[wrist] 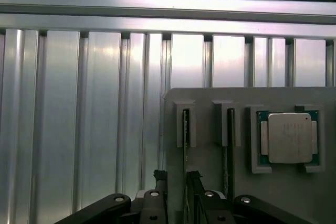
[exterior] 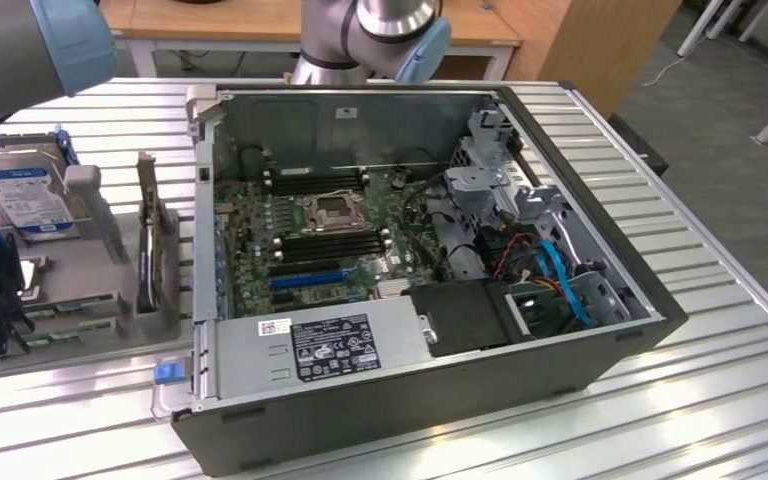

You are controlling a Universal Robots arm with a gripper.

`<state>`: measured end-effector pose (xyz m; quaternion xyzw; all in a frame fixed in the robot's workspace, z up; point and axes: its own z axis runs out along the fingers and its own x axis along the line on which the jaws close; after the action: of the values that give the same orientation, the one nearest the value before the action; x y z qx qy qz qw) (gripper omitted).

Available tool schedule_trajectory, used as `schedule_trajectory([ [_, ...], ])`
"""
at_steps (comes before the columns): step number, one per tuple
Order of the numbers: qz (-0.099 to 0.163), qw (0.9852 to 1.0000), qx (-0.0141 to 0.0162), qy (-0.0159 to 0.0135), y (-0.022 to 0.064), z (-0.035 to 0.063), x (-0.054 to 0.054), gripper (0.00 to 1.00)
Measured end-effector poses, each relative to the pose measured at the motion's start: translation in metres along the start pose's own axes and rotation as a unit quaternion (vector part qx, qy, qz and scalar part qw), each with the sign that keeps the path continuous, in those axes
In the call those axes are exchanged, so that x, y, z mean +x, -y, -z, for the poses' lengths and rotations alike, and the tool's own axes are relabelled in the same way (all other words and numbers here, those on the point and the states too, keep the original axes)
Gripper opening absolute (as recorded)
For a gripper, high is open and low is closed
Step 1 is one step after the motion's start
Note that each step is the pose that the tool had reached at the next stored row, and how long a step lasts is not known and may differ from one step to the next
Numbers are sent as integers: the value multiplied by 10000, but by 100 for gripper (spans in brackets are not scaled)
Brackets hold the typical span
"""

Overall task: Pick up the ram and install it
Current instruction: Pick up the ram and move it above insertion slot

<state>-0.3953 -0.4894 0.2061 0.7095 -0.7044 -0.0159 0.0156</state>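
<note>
Gripper jaws part open, straddling the ram, which stands on edge in a slot of the grey holder; cannot tell whether they touch it. Second stick stands in the neighbouring slot, CPU seated just past it. Exterior view: holder lies at 9 o'clock of the open case, hard drive at the holder's 11 o'clock.

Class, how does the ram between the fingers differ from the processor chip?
The ram stands on edge, thin and long; the processor chip lies flat, square and silver. The open gripper straddles the ram, not the chip. Both sit in the grey holder.
</note>
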Motion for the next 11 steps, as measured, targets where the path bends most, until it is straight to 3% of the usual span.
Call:
schedule_trajectory([
  [11,0,10000,0,1,4,-4,-62,29],
])
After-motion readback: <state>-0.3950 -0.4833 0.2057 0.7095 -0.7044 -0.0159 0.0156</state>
